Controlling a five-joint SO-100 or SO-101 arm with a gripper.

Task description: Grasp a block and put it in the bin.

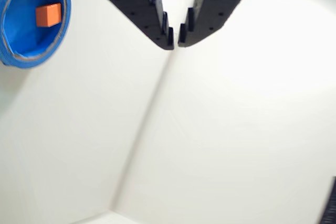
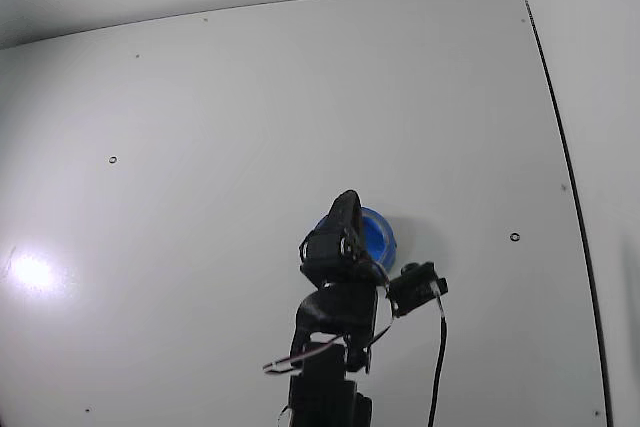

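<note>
Block (image 1: pixel 49 14) sits inside the bin (image 1: pixel 21 51), resting on its blue floor near the middle; in the wrist view it reads as orange rather than pink. That bin lies at the upper left of the wrist view, its left rim cut off by the frame edge. The claw (image 1: pixel 175 36) enters from the top, black and stepped at the tips, its jaws nearly together with only a thin gap between them and nothing held. It hangs high over the white table (image 1: pixel 220 140), close to the bin's edge. In the fixed view the arm (image 2: pixel 335 307) rises from the bottom edge and covers most of the bin (image 2: pixel 378 235), so only a blue arc shows on its right side. From there the block is hidden and the claw's tips cannot be made out.
</note>
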